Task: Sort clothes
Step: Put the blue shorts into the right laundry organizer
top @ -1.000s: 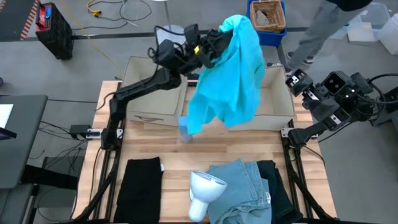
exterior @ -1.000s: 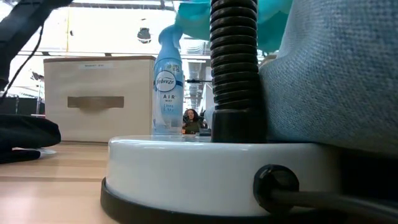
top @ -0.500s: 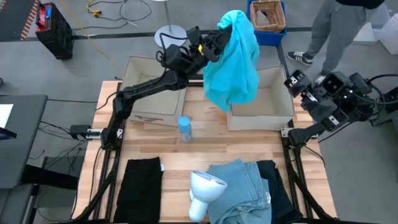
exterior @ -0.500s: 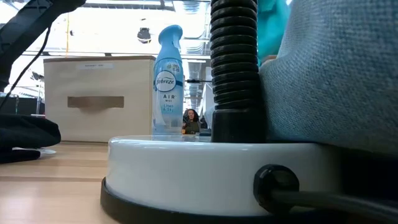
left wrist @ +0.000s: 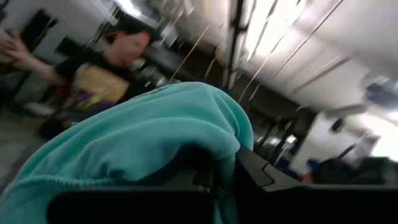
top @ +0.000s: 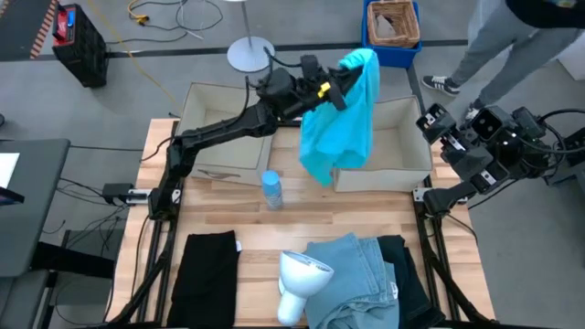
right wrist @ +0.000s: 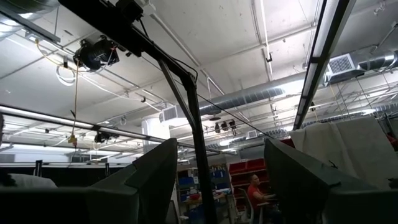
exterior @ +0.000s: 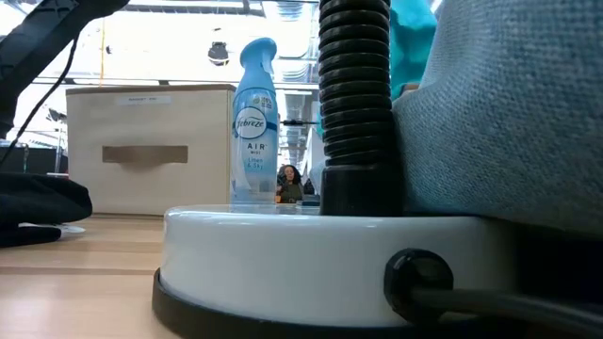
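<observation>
I have the left hand raised over the far side of the table, clamped tight on a bunched edge of the turquoise garment; the cloth hangs from that grip and drapes down over the near wall of the right beige box, its lower tail dangling in front of the wall near the blue spray bottle; from the left wrist view I see the same fabric folded over my fingers, so the hold looks sound; the right hand waits off the right edge of the table, pointed up at the ceiling with its fingers spread wide and nothing between them; I judge I am mid-carry, bringing this piece to its box, with the drop not yet made; the other clothes lie on the near side of the table: the black garment to the left, the grey-blue garment in the middle beside the white lamp base, a dark garment tucked under it at the right; the next move, as I see it, calls for shifting farther over the right box so the trailing tail clears the wall, then lowering and releasing; the left beige box sits under my forearm.
</observation>
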You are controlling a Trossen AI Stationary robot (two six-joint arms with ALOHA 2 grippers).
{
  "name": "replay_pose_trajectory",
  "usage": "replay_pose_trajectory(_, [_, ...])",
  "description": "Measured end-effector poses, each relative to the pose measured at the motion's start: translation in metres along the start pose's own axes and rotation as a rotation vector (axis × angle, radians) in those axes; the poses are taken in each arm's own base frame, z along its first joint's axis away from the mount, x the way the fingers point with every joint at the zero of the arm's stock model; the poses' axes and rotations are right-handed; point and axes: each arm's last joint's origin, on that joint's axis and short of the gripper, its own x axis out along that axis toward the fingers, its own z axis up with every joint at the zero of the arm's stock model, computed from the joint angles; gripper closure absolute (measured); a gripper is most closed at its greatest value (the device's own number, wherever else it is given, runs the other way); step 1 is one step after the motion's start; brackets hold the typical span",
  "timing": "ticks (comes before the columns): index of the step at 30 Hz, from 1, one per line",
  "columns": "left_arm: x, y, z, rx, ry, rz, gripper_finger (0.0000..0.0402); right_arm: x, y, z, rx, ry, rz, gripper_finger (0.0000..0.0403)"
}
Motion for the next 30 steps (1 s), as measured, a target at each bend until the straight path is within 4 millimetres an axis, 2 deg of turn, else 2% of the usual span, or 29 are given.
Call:
replay_pose_trajectory(5, [-0.001,0.002,-0.012,0.013,0.095,0.065,0.0384,0.000,0.000,0.000,0.000,0.003,-0.001,0.0143])
replay_pose_trajectory(8, [0.001,0.006,-0.029,0.008,0.138,0.076,0.0384,0.000,0.000,-0.001,-0.001,0.007,-0.002,0.0143])
replay_pose_trajectory(14, [0.004,0.019,-0.077,-0.086,0.305,0.104,0.0384,0.000,-0.001,-0.002,-0.003,0.016,-0.006,0.0143])
replay_pose_trajectory(19, [0.005,0.025,-0.105,-0.119,0.373,0.105,0.0384,0.000,-0.001,-0.002,0.000,0.020,-0.007,0.0143])
replay_pose_trajectory(30, [-0.008,0.036,-0.127,0.042,0.613,0.209,0.0384,0.000,-0.001,-0.003,-0.014,0.027,-0.008,0.0143])
